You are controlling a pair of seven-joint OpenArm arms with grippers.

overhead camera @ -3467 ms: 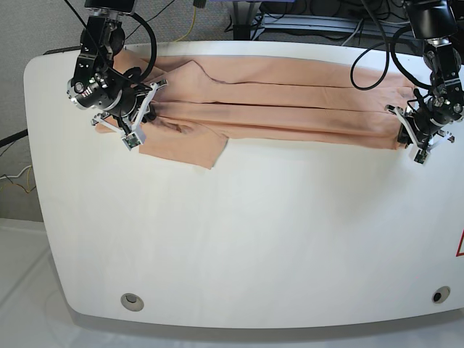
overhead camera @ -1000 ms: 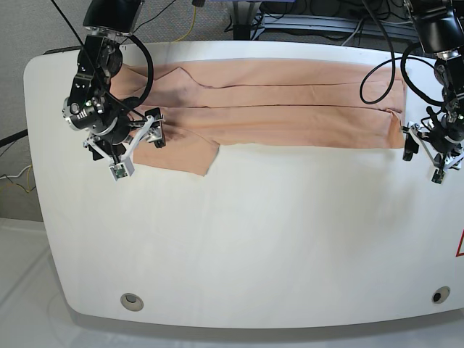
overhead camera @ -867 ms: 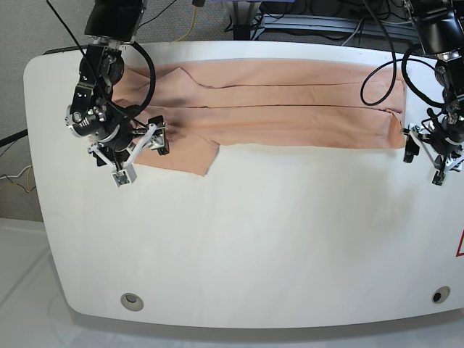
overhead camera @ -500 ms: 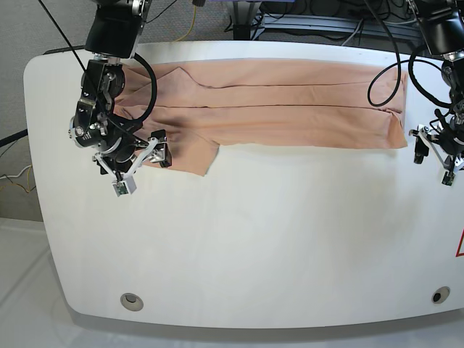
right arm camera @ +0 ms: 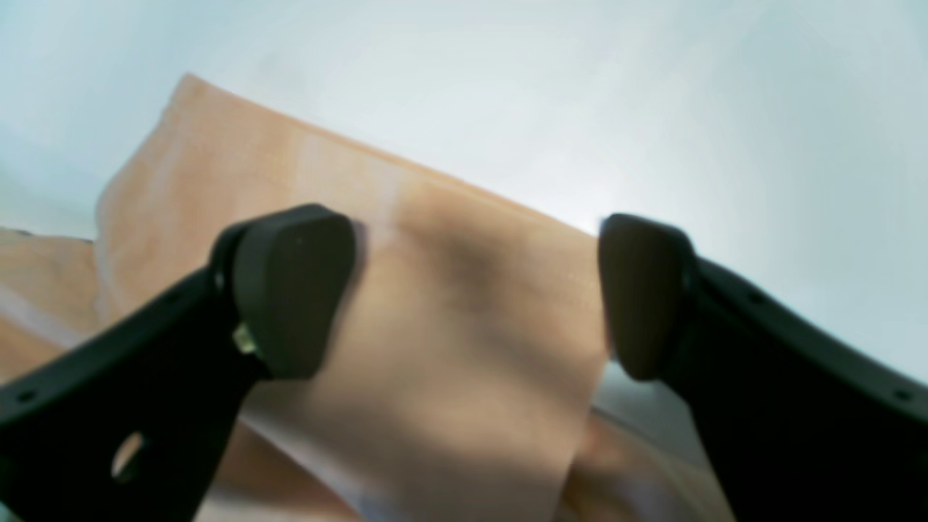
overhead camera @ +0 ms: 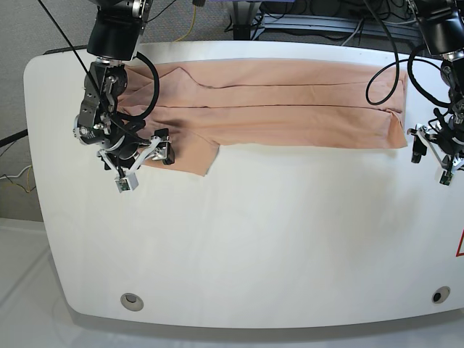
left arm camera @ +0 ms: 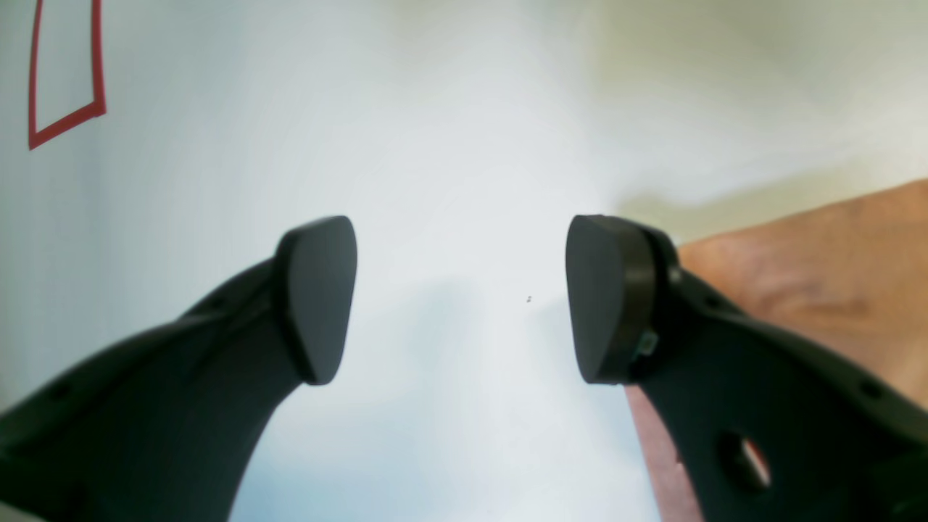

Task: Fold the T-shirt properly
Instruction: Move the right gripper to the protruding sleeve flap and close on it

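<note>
Both of my arms have let go of the T-shirt (overhead camera: 275,101), now a long band. Right gripper (right arm camera: 478,297) gapes above the sleeve flap; left gripper (left arm camera: 460,301) hangs open beside the hem. Soft, limp cloth: pinch corners. Only the base view shows the whole band.

You have a white table (overhead camera: 239,239) with rounded corners, a red mark (overhead camera: 460,245) at its right edge, grey wall (overhead camera: 29,25) behind, cables (overhead camera: 304,18) beyond the far edge, pale floor (overhead camera: 22,290) below.
</note>
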